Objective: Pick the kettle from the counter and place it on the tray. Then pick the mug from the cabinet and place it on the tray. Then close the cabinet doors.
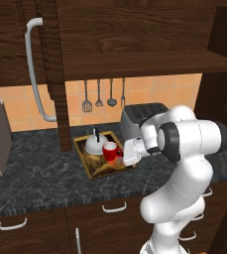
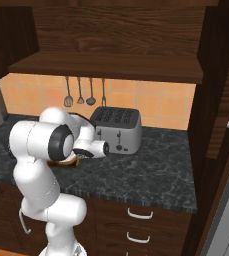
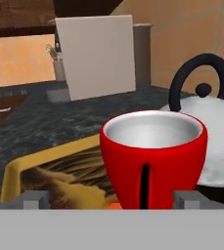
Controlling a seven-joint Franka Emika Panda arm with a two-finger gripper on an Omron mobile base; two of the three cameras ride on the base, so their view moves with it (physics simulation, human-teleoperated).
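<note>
- Fingers (image 3: 35, 199) stand wide apart, one on either side of the mug (image 3: 152, 163), gripping nothing; the gripper (image 3: 111, 200) looks straight at the mug's handle.
- Mug sits upright on the tray (image 1: 83, 149), just beside the kettle (image 1: 95, 144), which is on the tray as well. I'd say both carrying steps are finished and the mug has been let go.
- Tray lies on the counter (image 1: 40, 176), just left of the toaster (image 1: 135, 116), and everything else here is placed from it.
- Next job, as I judge it, is closing the cabinet doors (image 1: 21, 44). One door hangs open above and left of the tray, its long bar handle (image 1: 35, 69) facing out; another stands open well to the right of the tray.
- That calls for backing the hand away from the mug without knocking it, lifting clear, then swinging up to push a door.
- Arm (image 1: 184, 163) is folded low, elbow bent, its forearm reaching level across the counter toward the tray, with the hand right at the tray's near corner.
</note>
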